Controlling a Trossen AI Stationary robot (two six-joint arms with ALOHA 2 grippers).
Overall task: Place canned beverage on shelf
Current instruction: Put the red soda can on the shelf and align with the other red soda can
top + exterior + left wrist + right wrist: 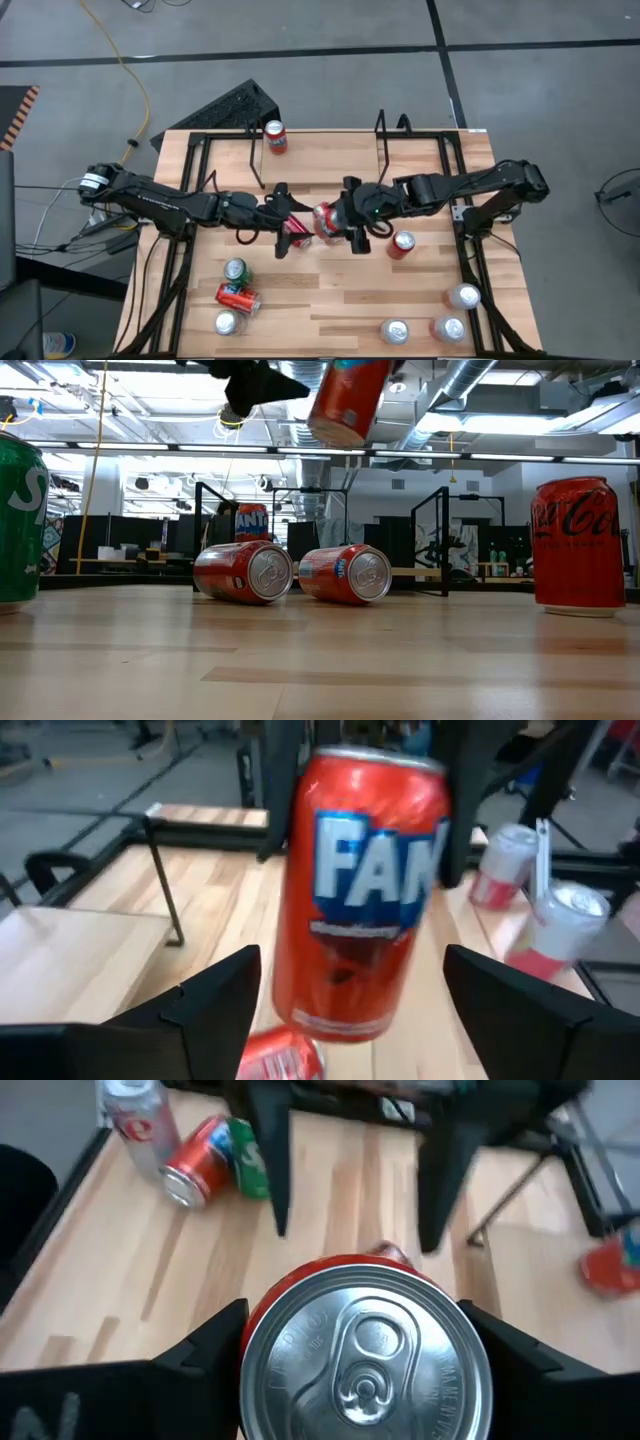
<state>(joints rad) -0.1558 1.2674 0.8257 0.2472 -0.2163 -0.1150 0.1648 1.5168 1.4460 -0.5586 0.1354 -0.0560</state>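
Note:
An orange-red Fanta can hangs above the table's middle, with my right gripper shut on it. My left gripper is open and comes from the table's left. Its fingers stand on either side of the can's lower half with a narrow gap. The shelf, a black rod rack with upright loops, stands at the table's far edge. A second Fanta can stands upright on its left part. My right gripper pinches the can's wall just below its top rim between its two fingers. They come from the table's right, slanting downward. The can is lifted clear and tilted, its top toward my right wrist and its bottom hanging lowest.
Two red cans lie on their sides below the grippers. A red cola can stands to the right, and several silver-topped cans stand near the front right. A green can, a lying red can and a silver can are at the front left.

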